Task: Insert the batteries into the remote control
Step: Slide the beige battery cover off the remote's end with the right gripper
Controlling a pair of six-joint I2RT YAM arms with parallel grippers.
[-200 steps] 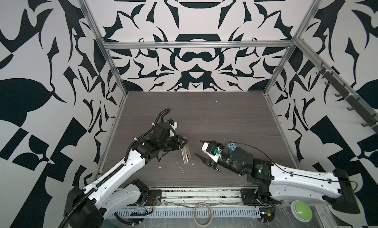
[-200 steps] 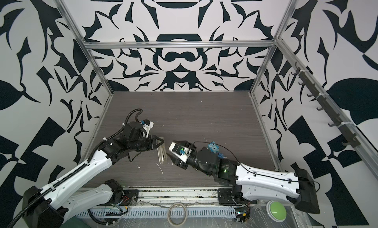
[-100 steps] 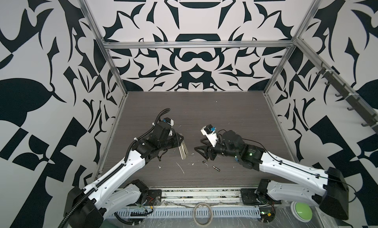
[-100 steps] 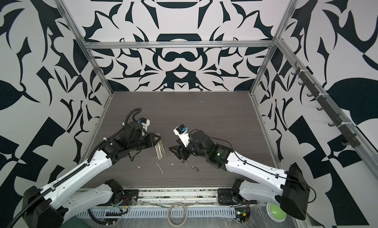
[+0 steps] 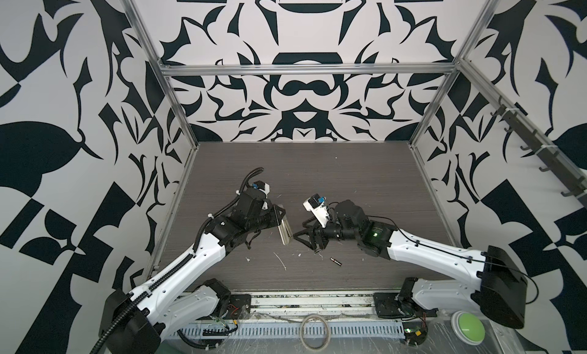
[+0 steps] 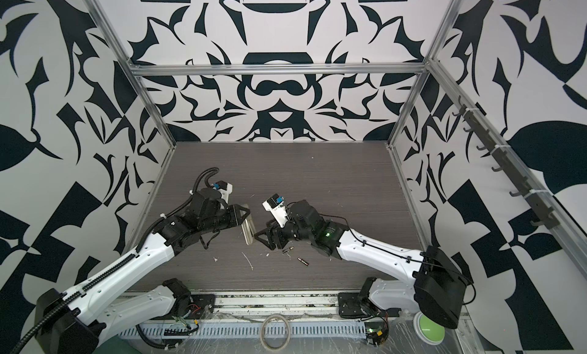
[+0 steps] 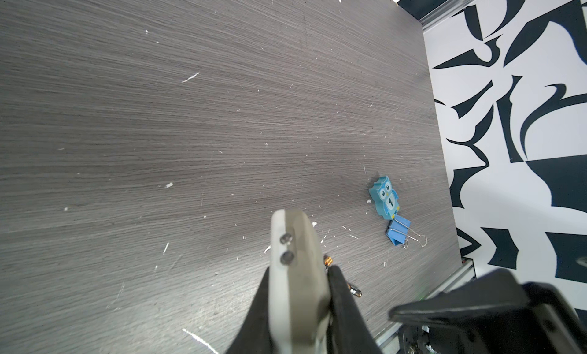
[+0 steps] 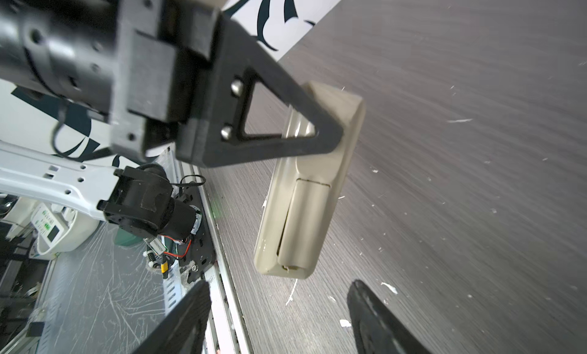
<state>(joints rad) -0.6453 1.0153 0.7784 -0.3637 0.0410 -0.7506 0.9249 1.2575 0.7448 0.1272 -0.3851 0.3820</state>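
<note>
My left gripper (image 5: 281,217) (image 7: 298,273) is shut on the remote control (image 5: 285,231) (image 6: 247,230) (image 7: 295,234), gripping its upper part and holding it tilted above the table. The right wrist view shows its beige back (image 8: 305,209) with the battery cover on, a slit along one side. My right gripper (image 5: 306,241) (image 6: 266,240) (image 8: 279,284) stands open just off the remote's low end, with nothing between its fingers. Two batteries lie on the table near it, one (image 5: 335,261) (image 6: 303,261) (image 7: 354,290) in front and one (image 6: 287,249) (image 7: 328,260) close beneath the right gripper.
A blue owl figure (image 7: 386,198) and a blue binder clip (image 7: 398,231) lie near the right wall, hidden behind the right arm in both top views. White flecks (image 5: 281,260) litter the dark table. A tape ring (image 5: 314,328) and a green button (image 5: 467,325) sit beyond the front rail.
The right arm has come down and turned its wrist, so its gripper now faces the remote's low end, with jaws spread wider. The left gripper has turned the remote slightly.
</note>
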